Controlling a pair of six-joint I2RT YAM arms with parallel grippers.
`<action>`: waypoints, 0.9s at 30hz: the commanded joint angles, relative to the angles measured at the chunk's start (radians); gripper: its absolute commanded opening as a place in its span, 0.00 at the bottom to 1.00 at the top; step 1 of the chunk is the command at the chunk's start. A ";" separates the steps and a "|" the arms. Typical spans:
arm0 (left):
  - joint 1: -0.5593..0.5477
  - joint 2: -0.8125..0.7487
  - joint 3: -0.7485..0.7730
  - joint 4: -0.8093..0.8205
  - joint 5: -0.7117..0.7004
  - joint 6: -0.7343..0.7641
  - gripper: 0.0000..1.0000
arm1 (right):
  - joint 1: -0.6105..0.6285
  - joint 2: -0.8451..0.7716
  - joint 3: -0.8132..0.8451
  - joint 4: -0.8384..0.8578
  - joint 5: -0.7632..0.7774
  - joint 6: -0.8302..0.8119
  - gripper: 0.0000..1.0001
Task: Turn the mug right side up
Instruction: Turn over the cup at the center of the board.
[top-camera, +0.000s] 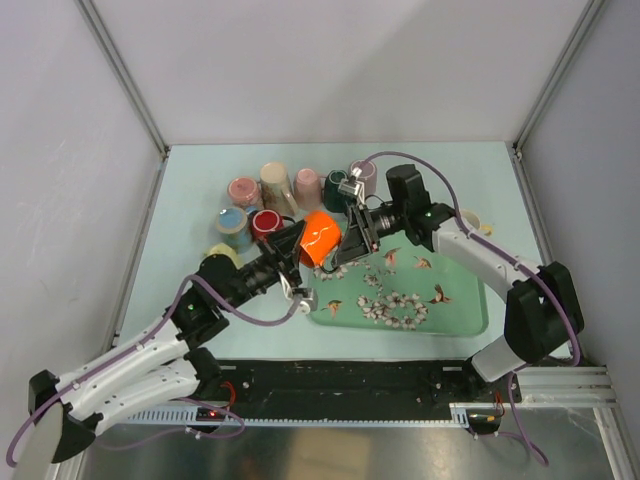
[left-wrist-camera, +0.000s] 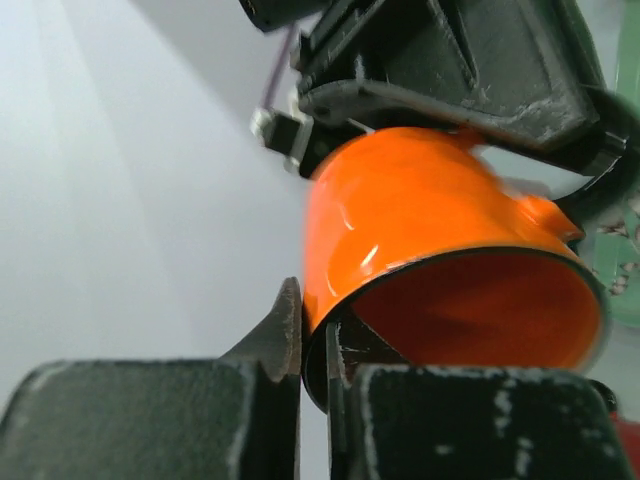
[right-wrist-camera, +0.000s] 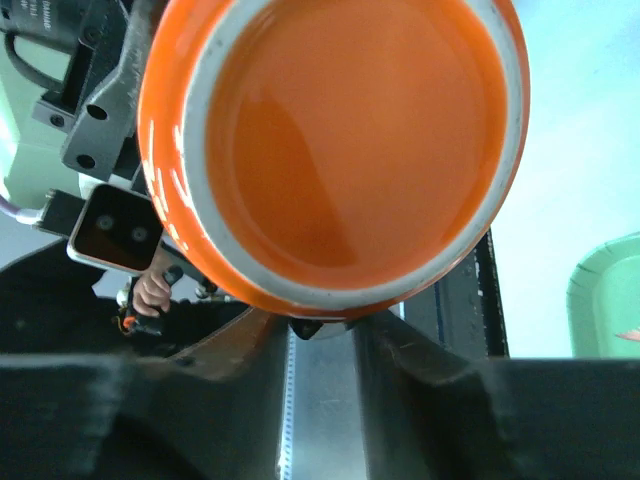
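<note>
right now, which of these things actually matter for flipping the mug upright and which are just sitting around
In the job: orange mug, left gripper pinching its rim, right gripper at its base end.
Lying about: cluster of mugs at the back, pale mug by the right arm, green floral tray.

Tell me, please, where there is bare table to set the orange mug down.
Bare table lies in the back right corner, between the mug cluster and right wall, and along the left wall beside that cluster. Tray and arms crowd the middle.
</note>
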 joint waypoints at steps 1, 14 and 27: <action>0.005 -0.002 0.013 0.014 -0.093 -0.133 0.01 | -0.022 -0.052 0.008 0.072 0.031 -0.095 0.44; 0.006 0.180 0.327 -0.821 -0.157 -0.735 0.00 | -0.124 -0.296 0.040 -0.401 0.482 -0.960 0.66; 0.027 0.556 0.631 -1.090 -0.011 -1.136 0.00 | 0.323 -0.514 -0.180 -0.434 0.936 -1.408 0.64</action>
